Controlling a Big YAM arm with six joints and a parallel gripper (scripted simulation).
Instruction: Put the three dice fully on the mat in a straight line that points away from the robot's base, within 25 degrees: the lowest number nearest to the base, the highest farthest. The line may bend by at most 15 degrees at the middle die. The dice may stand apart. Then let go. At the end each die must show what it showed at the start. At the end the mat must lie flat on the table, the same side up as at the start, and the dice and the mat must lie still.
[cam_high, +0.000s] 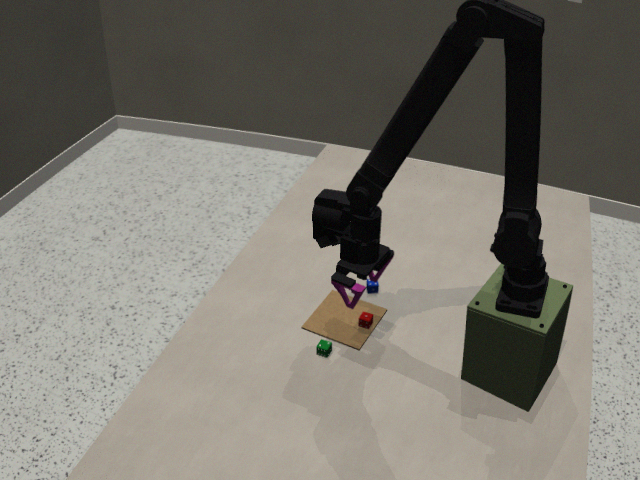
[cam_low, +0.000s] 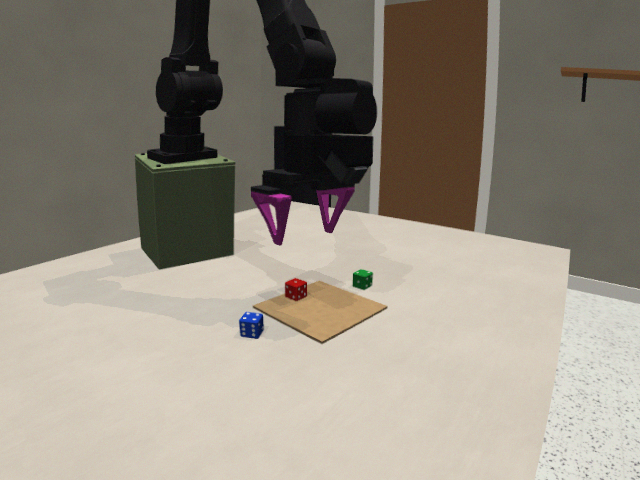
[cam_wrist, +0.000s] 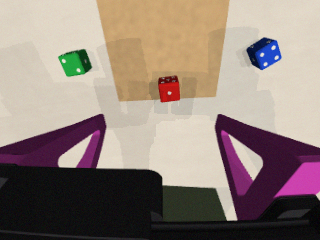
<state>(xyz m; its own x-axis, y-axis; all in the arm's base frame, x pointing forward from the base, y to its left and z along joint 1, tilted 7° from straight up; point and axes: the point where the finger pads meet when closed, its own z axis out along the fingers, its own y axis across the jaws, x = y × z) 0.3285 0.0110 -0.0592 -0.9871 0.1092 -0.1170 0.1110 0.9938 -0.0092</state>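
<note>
The tan square mat lies flat on the table. The red die shows one on top and sits on the mat, close to its edge nearest the base. The green die shows two on top and lies on the table off one side of the mat. The blue die shows four on top and lies on the table off the opposite side. My gripper is wide open and empty, above the table and dice.
The green base block carries the arm and stands on the table on the red die's side of the mat. In the exterior view, the table's edge runs down the right side.
</note>
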